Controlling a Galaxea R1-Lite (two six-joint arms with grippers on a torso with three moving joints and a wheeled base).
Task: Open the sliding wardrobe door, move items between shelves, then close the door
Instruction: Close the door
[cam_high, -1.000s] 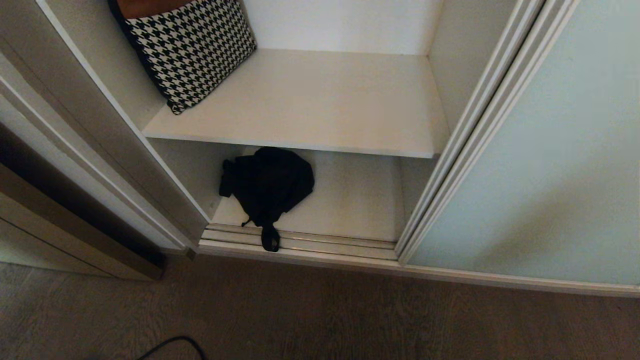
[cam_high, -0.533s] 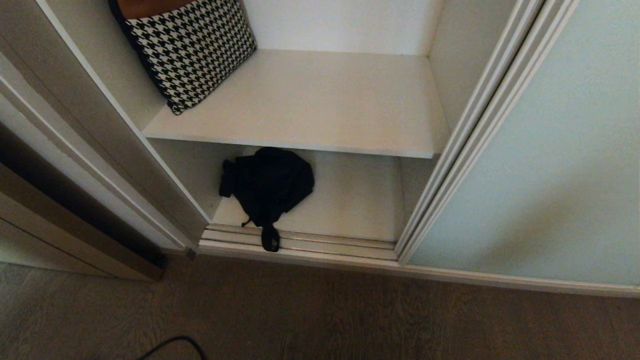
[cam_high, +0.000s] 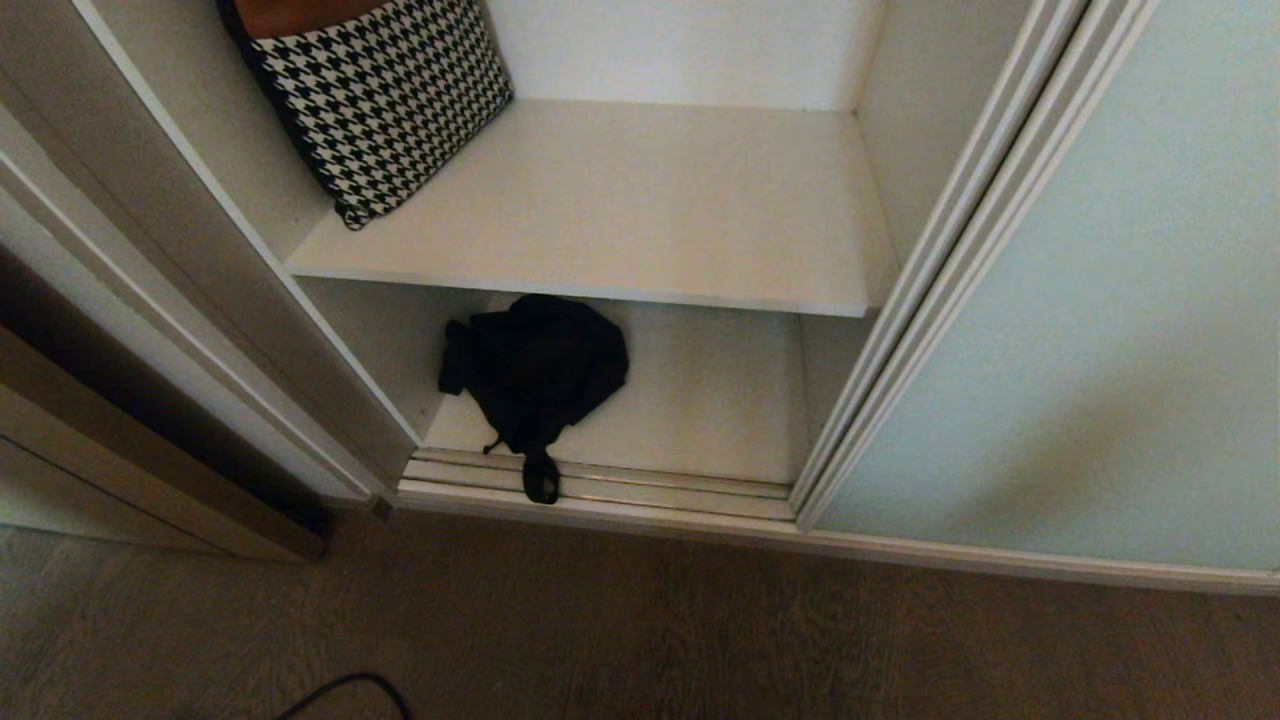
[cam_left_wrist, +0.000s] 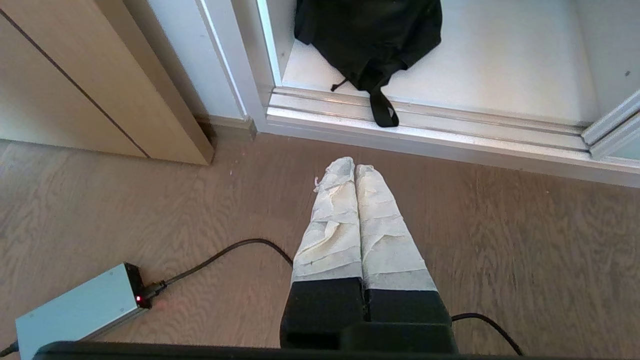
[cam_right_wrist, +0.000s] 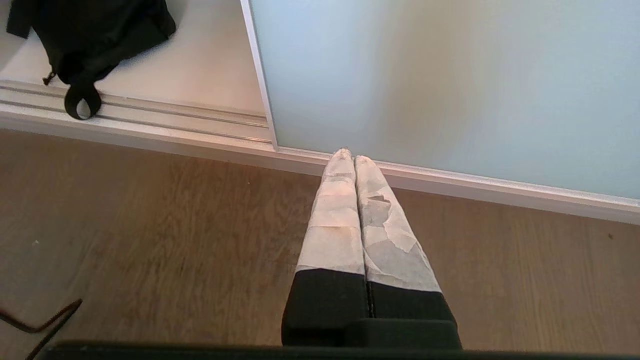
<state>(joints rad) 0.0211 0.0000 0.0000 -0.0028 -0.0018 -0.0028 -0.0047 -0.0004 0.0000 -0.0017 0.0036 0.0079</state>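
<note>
Houndstooth cushion (cam_high: 385, 100) cut off at top; upper shelf (cam_high: 620, 200) hides bag's (cam_high: 535, 370) back

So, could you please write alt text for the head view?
An open wardrobe: a black bag lies on the bottom shelf, its strap across the door track. A houndstooth cushion leans on the shelf above; the frosted sliding door stands right.

no visible change between the earlier head views and now

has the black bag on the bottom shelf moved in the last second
No. The black bag lies in the same spot, its strap loop still draped over the door track.
</note>
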